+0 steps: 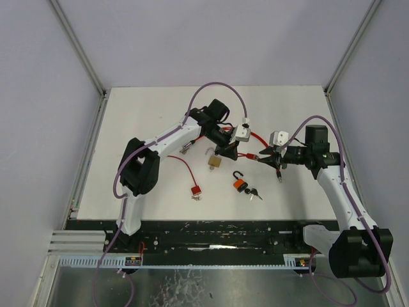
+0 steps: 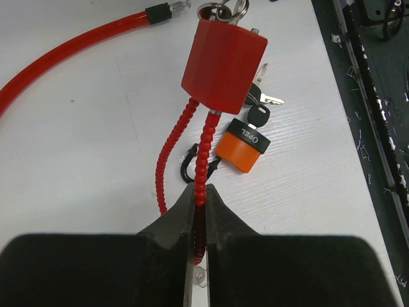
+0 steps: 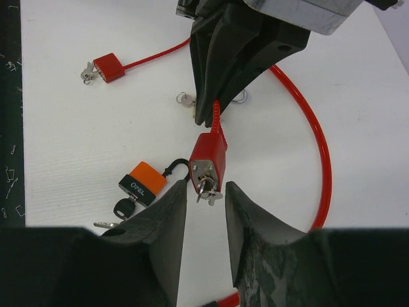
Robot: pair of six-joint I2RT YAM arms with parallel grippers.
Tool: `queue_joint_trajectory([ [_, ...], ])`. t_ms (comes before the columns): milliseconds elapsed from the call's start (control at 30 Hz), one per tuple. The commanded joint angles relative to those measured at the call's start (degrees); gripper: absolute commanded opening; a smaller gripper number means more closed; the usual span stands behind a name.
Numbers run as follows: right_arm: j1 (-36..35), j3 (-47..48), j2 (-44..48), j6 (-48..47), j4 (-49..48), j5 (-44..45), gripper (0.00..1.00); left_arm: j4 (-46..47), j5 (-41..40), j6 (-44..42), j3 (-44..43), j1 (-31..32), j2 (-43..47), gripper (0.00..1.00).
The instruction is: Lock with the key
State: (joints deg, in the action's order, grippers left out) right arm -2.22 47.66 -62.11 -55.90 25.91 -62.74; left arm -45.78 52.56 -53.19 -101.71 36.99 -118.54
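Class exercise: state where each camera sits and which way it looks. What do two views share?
Top external: above and behind, looking down on the table; left arm and right arm show.
Left wrist: on the left arm, facing the red lock; left gripper shows.
Right wrist: on the right arm, facing the lock's key; right gripper shows.
Shared: orange padlock, both wrists.
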Motion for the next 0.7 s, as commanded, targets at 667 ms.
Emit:
queue_joint_trajectory([
  [667, -1.85, 0.09, -1.97, -0.67, -0.69, 2.15, 0.19, 2.39, 1.04, 0.14, 0.77, 0.14, 2.79, 0.0],
])
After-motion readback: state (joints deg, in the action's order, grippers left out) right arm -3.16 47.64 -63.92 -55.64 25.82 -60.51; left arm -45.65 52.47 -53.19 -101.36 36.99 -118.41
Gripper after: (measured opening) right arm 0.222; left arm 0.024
